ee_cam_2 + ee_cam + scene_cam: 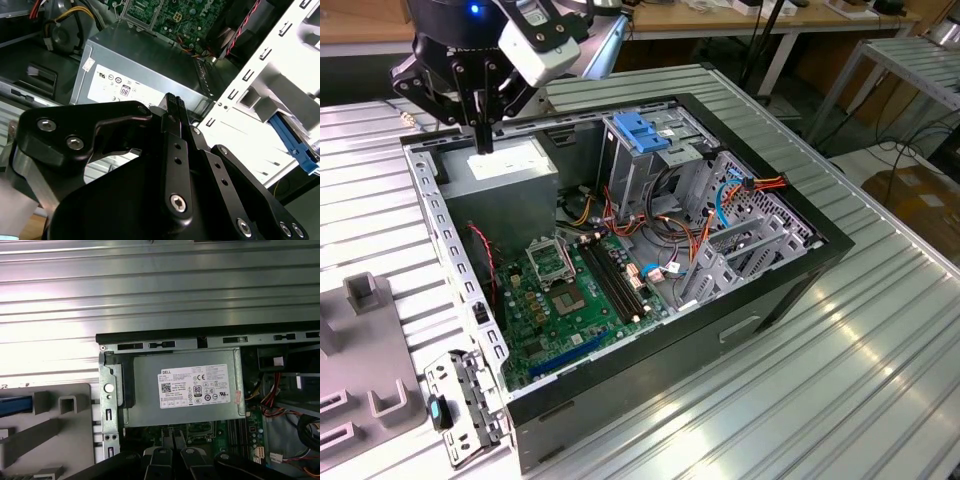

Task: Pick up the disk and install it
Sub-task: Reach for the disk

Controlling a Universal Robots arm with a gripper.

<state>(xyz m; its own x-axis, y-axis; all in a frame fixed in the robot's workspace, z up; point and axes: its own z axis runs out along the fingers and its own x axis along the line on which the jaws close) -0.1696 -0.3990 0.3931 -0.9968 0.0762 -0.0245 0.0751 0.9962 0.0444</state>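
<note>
Claw [481,142] clenched on nothing, poised over the grey power box [510,172] in the open computer case [770,300]. In the first wrist view, the disk [15,406], seemingly the blue-edged piece, sits at the grey rack [50,432] beside the case.

One computer case [650,392]. Inside it: one grey box [510,178], one blue-topped cage [642,137], one circuit board [558,305] with seemingly four memory slots [616,282]. Above it, one gripper [483,142].

I see my gripper [173,104], fingers together, close to the grey box [135,62] by the case [260,85] edge. The green board [165,15] lies nearby.
</note>
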